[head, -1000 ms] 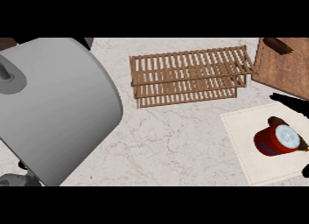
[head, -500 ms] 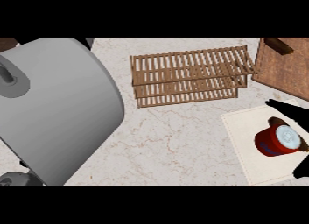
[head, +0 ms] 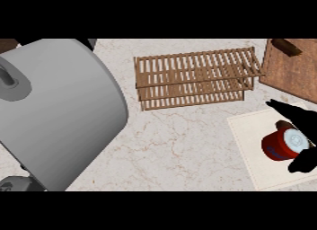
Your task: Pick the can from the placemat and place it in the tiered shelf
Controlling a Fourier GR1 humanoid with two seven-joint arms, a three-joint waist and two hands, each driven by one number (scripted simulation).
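The red can (head: 280,146) with a pale lid stands on the cream placemat (head: 253,134) at the right edge of the head view. My right hand (head: 305,122) comes in from the right. Its fingers (head: 283,109) lie along the can's far side and its thumb (head: 305,162) is at the near side, so the can is between them but not yet pinched. The can still rests on the placemat. The wooden tiered shelf (head: 194,78) lies up and to the left of the placemat, apart from the hand. Of my left arm only the grey forearm (head: 55,108) shows.
A brown cutting board (head: 297,72) with a dark block on it lies at the upper right, just beyond the placemat and beside the shelf. The big forearm hides the counter's left side. Bare marble (head: 180,148) lies between shelf, placemat and forearm.
My right hand has slid left over the placemat and its open fingers and thumb have come in around the can. The can, shelf and left forearm have stayed put.
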